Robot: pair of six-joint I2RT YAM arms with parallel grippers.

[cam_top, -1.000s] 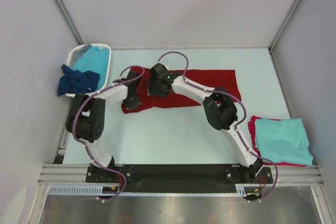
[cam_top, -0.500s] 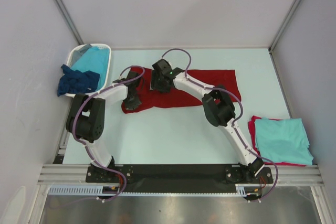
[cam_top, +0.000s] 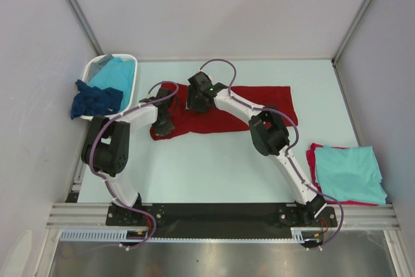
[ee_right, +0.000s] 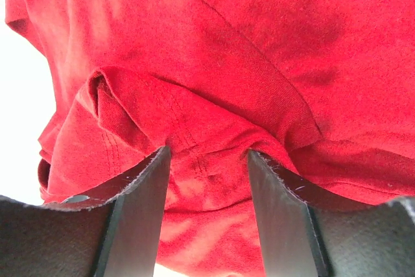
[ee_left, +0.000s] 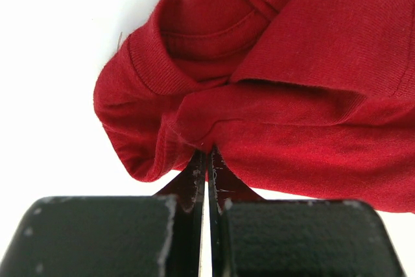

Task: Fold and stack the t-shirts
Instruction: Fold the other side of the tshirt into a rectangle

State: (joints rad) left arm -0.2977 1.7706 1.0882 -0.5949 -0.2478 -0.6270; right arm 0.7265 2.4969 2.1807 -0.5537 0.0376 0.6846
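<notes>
As the worktop (cam_top: 214, 160) spreads out ahead of both my arms, the dark red t-shirt (cam_top: 259, 102) lies flat across it, running from my left hand (cam_top: 163, 121) out past my right hand (cam_top: 198, 98) and well beyond it. Far off to the right of my right hand, a folded turquoise t-shirt (cam_top: 350, 173) rests on another red t-shirt (cam_top: 311, 154). Out to the left of my left hand stands the basket (cam_top: 91, 69), with a navy t-shirt (cam_top: 97, 100) draped over its rim.

My left hand has not moved in the last second. It stays clenched on a bunched edge of the shirt, the cloth pinched right at its fingertips (ee_left: 198, 167).

My right hand has shifted. It has slid farther from me, toward the shirt's far edge. Its fingers (ee_right: 155, 180) are still apart but drawing in, with a raised ridge of hemmed cloth between them. It does not grip yet.

I judge that a second hold on this end is close. With both, I could lift the end and fold it over.
</notes>
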